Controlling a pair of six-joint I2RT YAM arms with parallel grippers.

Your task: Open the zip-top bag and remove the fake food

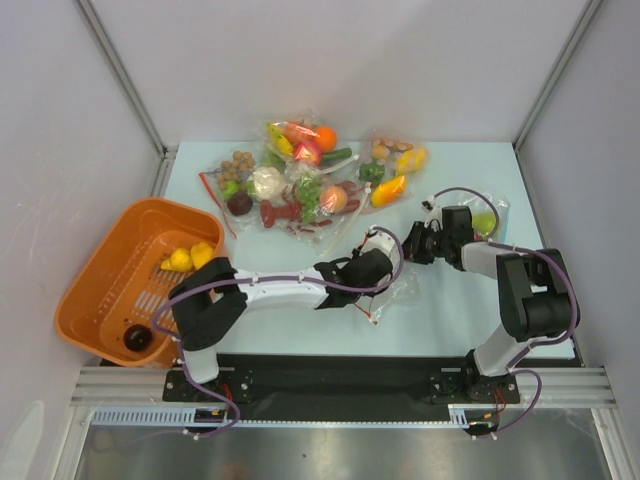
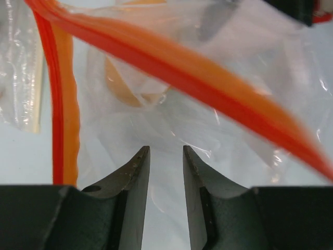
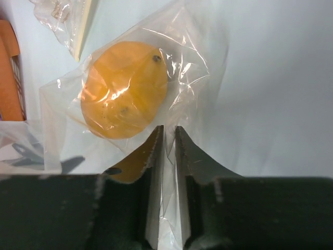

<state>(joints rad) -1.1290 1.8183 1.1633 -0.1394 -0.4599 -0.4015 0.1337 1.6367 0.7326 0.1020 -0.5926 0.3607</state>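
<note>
The zip-top bag (image 1: 392,288) lies on the table between my two grippers, clear and crinkled. Its orange-red zip strip (image 2: 197,83) crosses the left wrist view diagonally, with a second stretch running down the left side. My left gripper (image 2: 166,149) sits low over the bag's plastic with a narrow gap between its jaws; in the top view it (image 1: 378,262) is at mid-table. My right gripper (image 3: 169,129) is shut on a fold of the bag's plastic (image 3: 203,62). An orange piece of fake food (image 3: 125,91) sits inside the bag just beyond the fingers. The right gripper (image 1: 420,243) is right of the left one.
An orange basket (image 1: 100,270) at the left holds yellow pieces (image 1: 190,257) and a dark purple ball (image 1: 137,338). A pile of other clear bags of toy food (image 1: 300,180) lies at the back. One bag with a green fruit (image 1: 485,220) lies behind the right arm.
</note>
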